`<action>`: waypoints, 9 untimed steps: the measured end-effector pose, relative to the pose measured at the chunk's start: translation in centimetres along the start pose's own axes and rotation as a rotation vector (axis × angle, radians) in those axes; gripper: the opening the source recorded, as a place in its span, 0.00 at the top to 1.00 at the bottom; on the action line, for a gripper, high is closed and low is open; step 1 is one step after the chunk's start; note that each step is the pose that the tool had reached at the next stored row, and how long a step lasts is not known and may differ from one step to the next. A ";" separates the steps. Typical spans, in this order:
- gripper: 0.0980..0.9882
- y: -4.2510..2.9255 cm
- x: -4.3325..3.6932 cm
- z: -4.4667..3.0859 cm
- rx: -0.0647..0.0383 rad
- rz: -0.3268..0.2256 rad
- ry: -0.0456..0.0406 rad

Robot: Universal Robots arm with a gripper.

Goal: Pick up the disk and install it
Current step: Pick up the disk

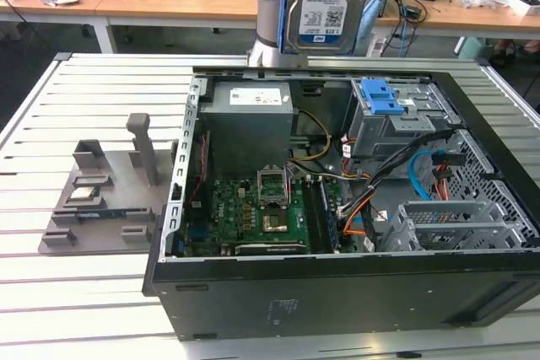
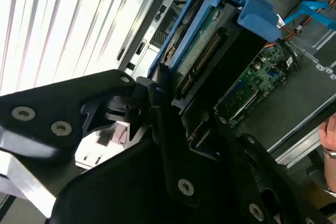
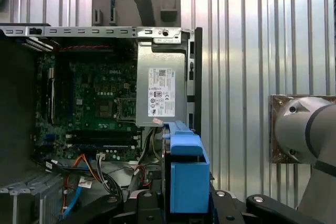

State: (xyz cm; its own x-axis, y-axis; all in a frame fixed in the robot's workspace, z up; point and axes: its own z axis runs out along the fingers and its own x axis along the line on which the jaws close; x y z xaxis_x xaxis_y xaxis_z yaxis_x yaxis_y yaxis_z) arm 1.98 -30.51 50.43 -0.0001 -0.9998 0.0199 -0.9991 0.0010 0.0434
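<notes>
**One gripper clamped on a hard drive above an open computer case**

In the second wrist view the gripper [image 2: 160,95], a black metal linkage dotted with round screw heads, was closed tight on one end of the disk [image 2: 202,43]. In the exterior view the disk hung upright, gripped from above. Its label faced the camera, and it sat over the far edge of the computer case [image 1: 337,297] without touching it.

The disk was a flat silver rectangle with a blue-and-white label carrying barcodes. A blue plastic carrier ran along its edges. Seen edge-on in the first wrist view, that carrier was a smooth, bright blue block. Beside it was the arm [image 3: 302,129], a rounded pale grey joint.

Below, the case was black sheet metal, lying on its side with the top open. Inside were a green motherboard [image 1: 253,208], a plain grey power supply box [image 1: 251,124], and a blue latch [image 1: 384,97] on a grey perforated metal cage. Loose orange, blue and black cables lay between these parts.

The case rested on a table [image 1: 84,292] of long, pale, ribbed metal slats. On the exterior view's left, just beside the case, stood a grey moulded fixture [image 1: 139,145] with upright posts. A small square silver chip [image 1: 89,192] lay in it.

Beyond the table, wooden desks [image 1: 169,2] carried tangled cables, crumpled paper and small boxes.
</notes>
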 end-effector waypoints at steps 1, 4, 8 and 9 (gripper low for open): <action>0.70 -1.32 0.00 -0.06 0.000 0.000 -0.0001; 0.70 -2.30 0.00 -0.10 0.000 0.000 0.0000; 0.70 -3.93 -0.01 -0.17 0.000 0.000 0.0000; 0.70 -4.37 -0.01 -0.19 0.000 0.000 0.0000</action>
State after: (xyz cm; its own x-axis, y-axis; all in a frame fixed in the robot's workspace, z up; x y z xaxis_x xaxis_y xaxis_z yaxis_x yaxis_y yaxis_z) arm 6.36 -30.50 50.43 0.0001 -0.9998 0.0199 -0.9991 0.0008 0.0434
